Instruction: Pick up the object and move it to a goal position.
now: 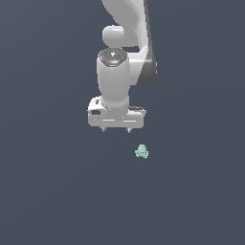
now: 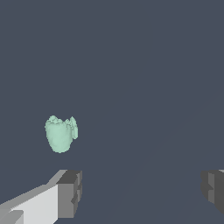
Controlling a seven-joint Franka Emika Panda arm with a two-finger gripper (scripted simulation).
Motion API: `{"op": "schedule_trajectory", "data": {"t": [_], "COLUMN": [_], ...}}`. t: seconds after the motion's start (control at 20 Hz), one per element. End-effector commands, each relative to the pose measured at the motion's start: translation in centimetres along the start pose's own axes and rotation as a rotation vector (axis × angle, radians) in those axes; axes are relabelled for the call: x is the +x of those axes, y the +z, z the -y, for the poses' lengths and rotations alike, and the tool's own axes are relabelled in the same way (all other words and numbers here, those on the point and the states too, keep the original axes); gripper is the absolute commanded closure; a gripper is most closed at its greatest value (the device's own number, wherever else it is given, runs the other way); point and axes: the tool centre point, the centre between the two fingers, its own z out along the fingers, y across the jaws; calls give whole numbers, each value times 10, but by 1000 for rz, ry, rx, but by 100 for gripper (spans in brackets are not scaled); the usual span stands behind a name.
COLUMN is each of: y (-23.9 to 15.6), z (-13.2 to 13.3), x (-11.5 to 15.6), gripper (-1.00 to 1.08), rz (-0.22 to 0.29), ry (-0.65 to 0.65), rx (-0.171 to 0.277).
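- The gripper (image 1: 116, 129) hung with jaws spread wide, holding nothing.
- The object (image 1: 141, 151) lay just beyond it, toward the exterior view's right.
- It probably was light, rigid and lumpy; gripping across its rounded body looked best.

1. The white arm (image 1: 125, 28) is reaching straight down, wrist vertical.
2. The hand (image 1: 116, 129) is pointing downward, its two fingers (image 2: 70, 194) standing wide apart, gripping nothing.

The object (image 1: 141, 151), a small pale mint-green lump with short bumps along one edge, lying alone on the dark grey surface.
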Motion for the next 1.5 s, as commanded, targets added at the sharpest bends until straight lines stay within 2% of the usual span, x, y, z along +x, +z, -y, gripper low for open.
{"op": "schedule_trajectory", "data": {"t": [0.0, 0.55, 1.0, 1.45], "y": [0, 9, 11, 27], "z": [0, 15, 16, 35], "x": [0, 1, 2, 6], "gripper": [-92, -92, -92, -92], "rz": [0, 2, 3, 13], "ry": [0, 10, 18, 93], "rx": [0, 37, 35, 31]}}
